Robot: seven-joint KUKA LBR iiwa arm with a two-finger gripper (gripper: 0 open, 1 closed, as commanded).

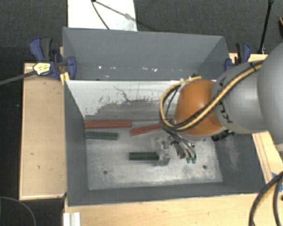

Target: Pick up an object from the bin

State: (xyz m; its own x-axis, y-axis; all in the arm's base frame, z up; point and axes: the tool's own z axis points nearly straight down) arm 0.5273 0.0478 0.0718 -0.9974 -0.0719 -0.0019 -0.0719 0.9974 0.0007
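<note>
The smooth grey arm bulks nearest to us, its glossy orange cover and looped cables hiding part of the bin's right floor. Below the cover, the gripper is a tangle of small metal parts; we cannot tell whether it stands wide or narrow. A flat dark green bar lies on the scuffed grey bin floor, its right end meeting the gripper. A reddish bar slants, its right end lost behind the cover. Further left, a longer red-brown bar and another green bar lie side by side.
</note>
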